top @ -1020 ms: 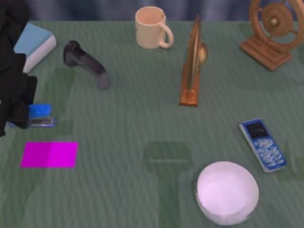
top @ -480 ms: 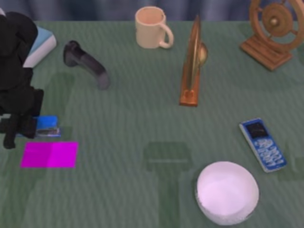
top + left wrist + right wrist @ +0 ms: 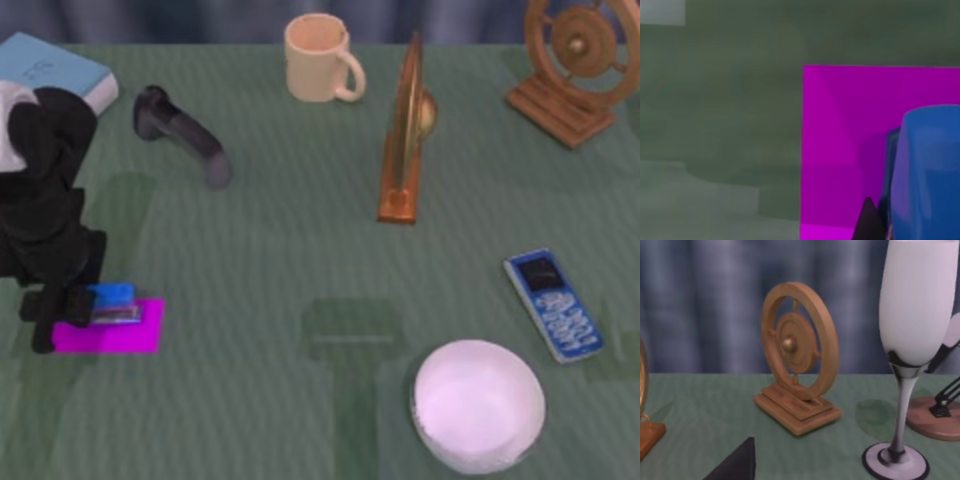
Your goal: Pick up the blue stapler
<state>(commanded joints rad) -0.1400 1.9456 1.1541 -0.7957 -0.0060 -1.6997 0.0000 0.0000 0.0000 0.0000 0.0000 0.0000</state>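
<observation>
Top view: white bowl (image 3: 479,404), nothing inside.

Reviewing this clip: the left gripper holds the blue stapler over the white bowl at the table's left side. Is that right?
Not quite. The left gripper holds the blue stapler over the magenta square at the table's left side, not over the white bowl, which sits far to the right. The top view shows it.

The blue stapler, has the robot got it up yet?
I can't say for sure. The left gripper is closed on the small bright-blue stapler, so grabbing looks done. It sits over the flat magenta square at the table's left; whether it is lifted clear, I can't tell. The right arm is not in the top view.
</observation>
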